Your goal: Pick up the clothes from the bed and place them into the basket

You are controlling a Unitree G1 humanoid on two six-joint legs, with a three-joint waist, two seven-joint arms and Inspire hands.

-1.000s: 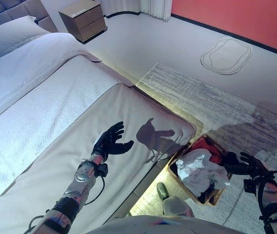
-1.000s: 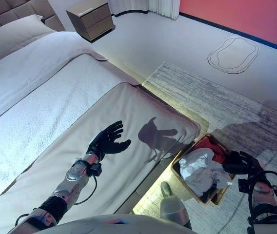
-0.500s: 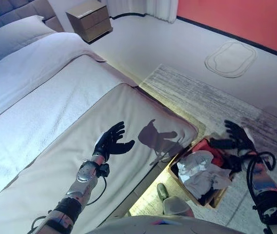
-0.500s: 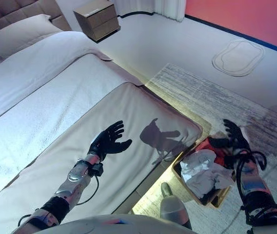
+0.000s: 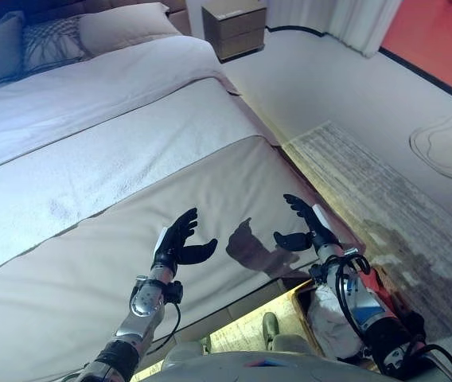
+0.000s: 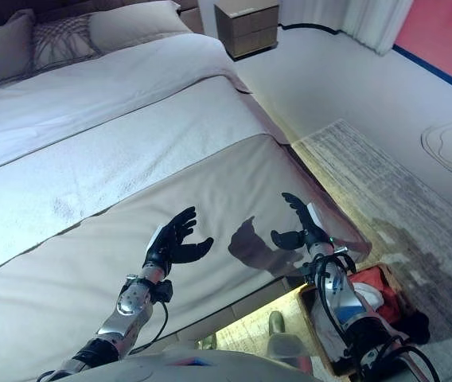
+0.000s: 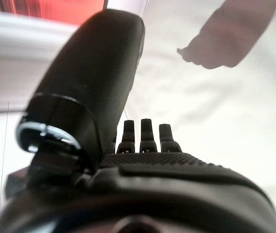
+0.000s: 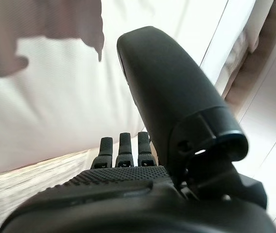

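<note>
Both my hands hang above the foot of the bed [image 5: 91, 263], near the lower middle of the frame. My left hand [image 5: 175, 243] is spread, fingers straight and thumb out, holding nothing; my right hand [image 5: 304, 228] is just as loose, fingers splayed, thumb apart, also empty. Both wrist views show bare cover and some floor past the fingers.

The clothes [image 6: 369, 290] I can see are already in the basket [image 6: 309, 298], which sits on the floor at the lower right, tucked beside the bed's corner and partly hidden behind my right arm. I can make out a red piece and something white in it. On the bed itself I see no garment, only the beige cover, the white blanket and the pillows [image 5: 118, 24] at the upper left.

The risk, as I judge it, is grabbing at nothing: closing on the cover and dragging it. A second is my right arm swinging back and clipping the basket's rim, tipping it, since it stands so near my elbow.
</note>
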